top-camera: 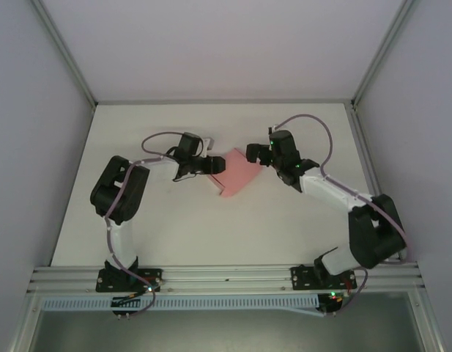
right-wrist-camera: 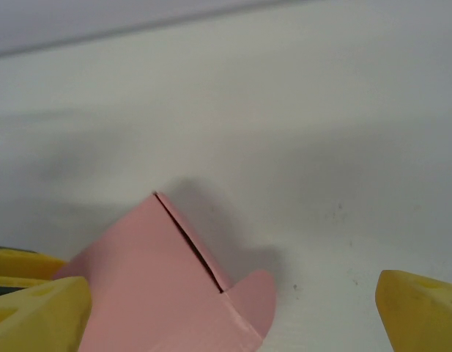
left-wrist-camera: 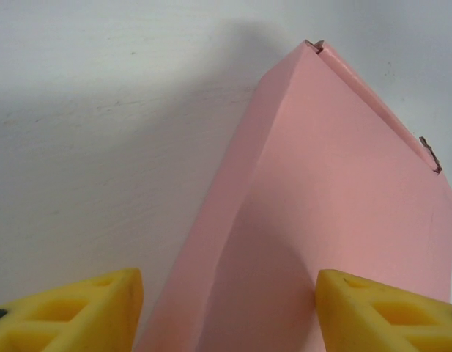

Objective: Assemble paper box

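The paper box [top-camera: 236, 174] is a pink card box lying on the white table [top-camera: 211, 242] between the two arms. My left gripper [top-camera: 215, 166] is at its left end. In the left wrist view the box [left-wrist-camera: 328, 205] runs away from the camera, and the left gripper [left-wrist-camera: 227, 287] stands open around its near end, the right finger [left-wrist-camera: 372, 315] against its face. My right gripper [top-camera: 256, 154] is at the box's upper right end. In the right wrist view it [right-wrist-camera: 233, 293] is wide open, with the box's corner and a rounded flap [right-wrist-camera: 258, 297] between its fingers, untouched.
Grey walls and aluminium frame posts [top-camera: 64, 51] enclose the table on three sides. A metal rail [top-camera: 226, 277] carrying both arm bases runs along the near edge. Purple cables [top-camera: 313, 121] loop off each arm.
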You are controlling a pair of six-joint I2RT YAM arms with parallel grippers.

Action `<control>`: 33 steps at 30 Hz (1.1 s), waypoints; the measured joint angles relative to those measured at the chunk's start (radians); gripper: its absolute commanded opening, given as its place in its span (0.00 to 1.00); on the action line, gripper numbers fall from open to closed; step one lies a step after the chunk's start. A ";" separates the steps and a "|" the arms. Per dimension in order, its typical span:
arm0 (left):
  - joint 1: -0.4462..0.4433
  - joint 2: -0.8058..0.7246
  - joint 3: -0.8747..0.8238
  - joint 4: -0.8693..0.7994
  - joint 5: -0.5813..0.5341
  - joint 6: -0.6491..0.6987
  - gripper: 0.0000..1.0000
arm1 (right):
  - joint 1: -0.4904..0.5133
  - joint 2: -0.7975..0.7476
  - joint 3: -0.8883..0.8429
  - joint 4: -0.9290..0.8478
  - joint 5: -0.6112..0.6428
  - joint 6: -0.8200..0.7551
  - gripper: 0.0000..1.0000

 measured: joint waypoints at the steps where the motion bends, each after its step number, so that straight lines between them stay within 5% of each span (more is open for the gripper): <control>1: 0.000 0.003 0.008 -0.003 0.010 0.021 0.52 | -0.012 0.028 0.007 -0.017 -0.026 -0.002 1.00; 10: 0.017 0.042 0.078 -0.053 0.083 0.180 0.55 | -0.064 0.131 0.020 -0.110 -0.153 -0.026 1.00; 15: 0.020 0.055 0.148 -0.135 0.083 0.249 0.77 | -0.071 0.142 0.045 -0.127 -0.188 -0.071 1.00; 24: 0.016 0.046 0.340 -0.266 -0.014 0.267 0.81 | -0.089 0.386 0.332 -0.167 -0.298 -0.211 0.92; 33: 0.008 -0.101 0.067 -0.269 -0.089 0.099 0.84 | -0.089 0.462 0.334 -0.201 -0.342 -0.251 0.75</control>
